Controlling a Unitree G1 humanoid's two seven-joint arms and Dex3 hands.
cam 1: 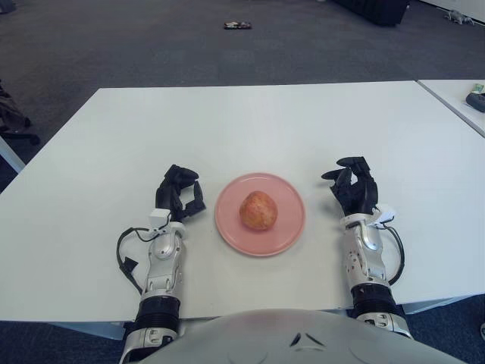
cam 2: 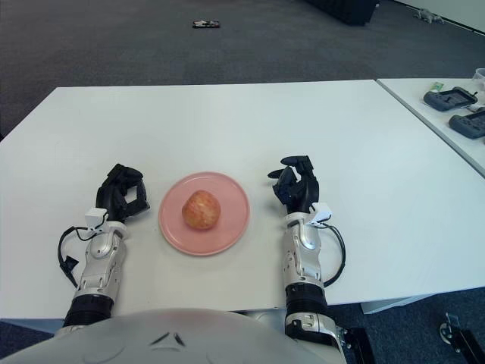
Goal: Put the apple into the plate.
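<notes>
A red-yellow apple [cam 1: 258, 210] lies in the middle of a round pink plate [cam 1: 290, 231] on the white table [cam 1: 250, 129]. My right hand [cam 1: 352, 186] is above the table just right of the plate, fingers relaxed and holding nothing, apart from the plate. My left hand [cam 1: 179, 193] is parked on the table just left of the plate, fingers curled and empty.
A second white table at the right edge carries dark devices [cam 2: 453, 97]. A small dark object [cam 1: 237, 25] lies on the grey carpet beyond the table. The table's near edge runs beneath my forearms.
</notes>
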